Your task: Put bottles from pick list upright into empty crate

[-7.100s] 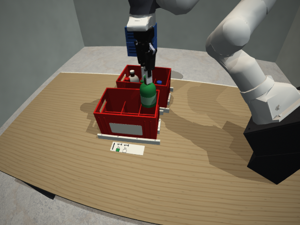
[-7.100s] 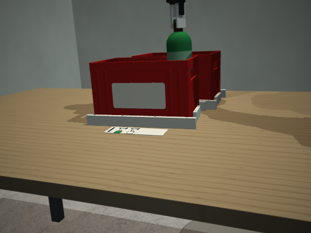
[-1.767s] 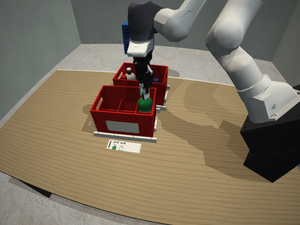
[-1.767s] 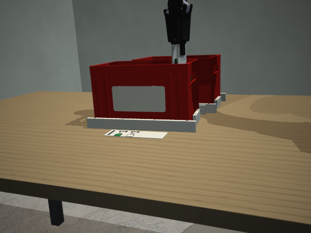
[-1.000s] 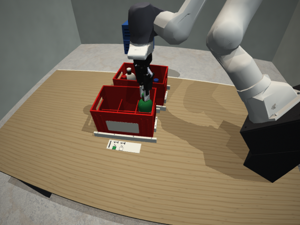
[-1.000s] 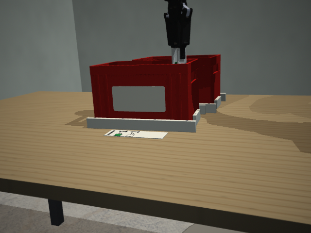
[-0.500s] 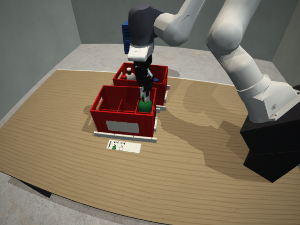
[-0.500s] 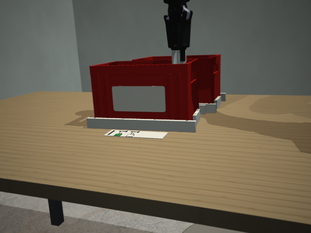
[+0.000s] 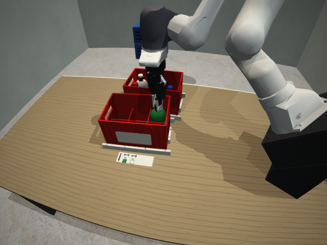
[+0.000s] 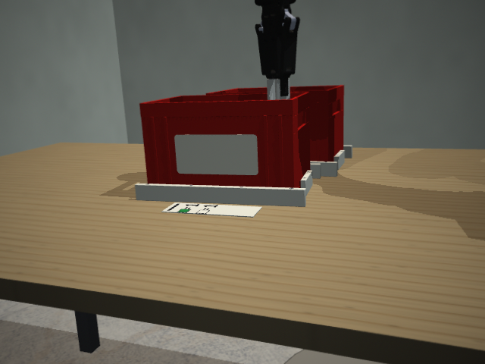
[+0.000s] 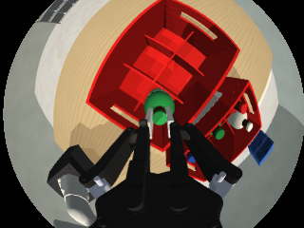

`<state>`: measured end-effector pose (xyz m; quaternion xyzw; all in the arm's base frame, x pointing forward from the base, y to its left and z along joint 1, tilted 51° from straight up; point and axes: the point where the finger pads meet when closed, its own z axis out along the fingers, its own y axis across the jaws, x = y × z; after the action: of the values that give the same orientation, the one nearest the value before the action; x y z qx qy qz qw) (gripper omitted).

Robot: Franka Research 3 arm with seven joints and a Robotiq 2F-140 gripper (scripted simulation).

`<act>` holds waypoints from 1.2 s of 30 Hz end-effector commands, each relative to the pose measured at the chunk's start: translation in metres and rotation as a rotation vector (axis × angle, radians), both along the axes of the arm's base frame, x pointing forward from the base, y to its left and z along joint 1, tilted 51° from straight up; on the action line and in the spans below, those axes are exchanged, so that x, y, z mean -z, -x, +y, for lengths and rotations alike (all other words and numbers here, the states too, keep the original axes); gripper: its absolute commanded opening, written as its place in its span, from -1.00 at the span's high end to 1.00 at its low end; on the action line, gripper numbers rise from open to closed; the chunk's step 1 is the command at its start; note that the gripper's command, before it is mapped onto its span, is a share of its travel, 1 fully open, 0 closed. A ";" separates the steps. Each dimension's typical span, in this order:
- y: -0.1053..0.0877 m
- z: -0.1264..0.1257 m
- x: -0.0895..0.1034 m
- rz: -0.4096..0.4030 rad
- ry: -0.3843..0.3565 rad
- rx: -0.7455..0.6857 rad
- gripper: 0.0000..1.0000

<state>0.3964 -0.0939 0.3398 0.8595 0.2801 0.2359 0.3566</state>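
Inside the near red crate point(image 9: 133, 134) point(image 10: 160, 125) point(image 11: 119, 59), right end, my gripper point(image 9: 158, 106) point(image 10: 278, 95) point(image 11: 159, 113) has a green bottle point(image 9: 158, 116) point(image 11: 159, 101) by its neck.
The fingers are nearly closed, pinching the neck; the bottle looks upright, apparently in the far-row cell. I read the pick list point(image 9: 143, 160) point(image 10: 239, 210) point(image 11: 0, 0) as one green, one white. Green still needs releasing; white remains to be moved. In the far red crate point(image 9: 172, 74) point(image 10: 323, 89) point(image 11: 254, 97) I see a white-capped bottle point(image 9: 142, 83) point(image 11: 237, 120) and red, green and blue caps. Bottle labels are hidden, the held bottle's base too, so I cannot tell whether it touches bottom. The exterior view's crate wall conceals the bottles.Inside the near red crate point(image 9: 133, 128) point(image 10: 215, 125) point(image 11: 106, 76), at its right end, my gripper point(image 9: 158, 106) point(image 10: 278, 95) point(image 11: 159, 113) has a green bottle point(image 9: 158, 116) point(image 11: 159, 101) by its neck.

The fingers are nearly closed, pinching the neck; the bottle looks upright, apparently in the far-row cell. I read the pick list point(image 9: 143, 160) point(image 10: 239, 210) as one green, one white. Green needs releasing; white is left to move. In the far red crate point(image 9: 172, 74) point(image 10: 323, 89) I see a white-capped bottle point(image 9: 142, 83) point(image 11: 237, 120) and red, green and blue caps. Bottle labels are hidden, and so is the held bottle's base; I cannot tell whether it touches bottom. In the exterior view, crate walls conceal the bottles.
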 end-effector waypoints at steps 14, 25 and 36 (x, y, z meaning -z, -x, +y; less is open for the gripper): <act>-0.001 0.002 -0.002 -0.009 -0.003 -0.001 1.00; -0.001 0.002 -0.002 -0.009 -0.003 -0.001 1.00; -0.003 0.001 0.000 -0.009 -0.003 -0.001 0.24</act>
<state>0.3980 -0.0941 0.3395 0.8590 0.2804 0.2376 0.3564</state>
